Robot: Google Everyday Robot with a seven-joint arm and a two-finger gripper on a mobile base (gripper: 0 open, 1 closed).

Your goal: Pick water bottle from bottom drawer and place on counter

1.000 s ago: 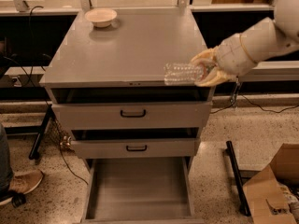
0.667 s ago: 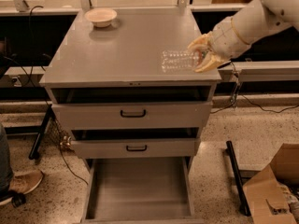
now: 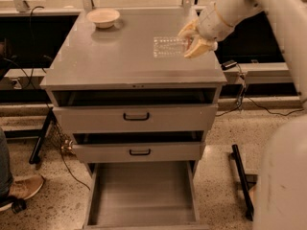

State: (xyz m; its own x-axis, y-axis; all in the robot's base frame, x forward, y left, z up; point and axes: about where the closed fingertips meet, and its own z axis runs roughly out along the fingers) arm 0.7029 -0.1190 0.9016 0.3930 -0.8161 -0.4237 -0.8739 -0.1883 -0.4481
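Note:
The water bottle (image 3: 169, 47), clear and ribbed, lies sideways over the right part of the counter (image 3: 120, 56), held at its right end. My gripper (image 3: 192, 41), with pale yellow fingers, is shut on the bottle's right end, coming in from the upper right on a white arm. I cannot tell whether the bottle touches the counter or hangs just above it. The bottom drawer (image 3: 142, 193) is pulled wide open at the bottom of the view, its grey floor bare.
A shallow beige bowl (image 3: 103, 17) stands at the counter's back left. Two upper drawers with black handles (image 3: 136, 116) are pulled out a little. A person's shoe (image 3: 21, 188) is at the left, cables and a black frame leg (image 3: 242, 181) on the floor.
The gripper has carried the bottle from the counter's front right edge back and inward, over the right part of the counter. The camera view has not shifted.

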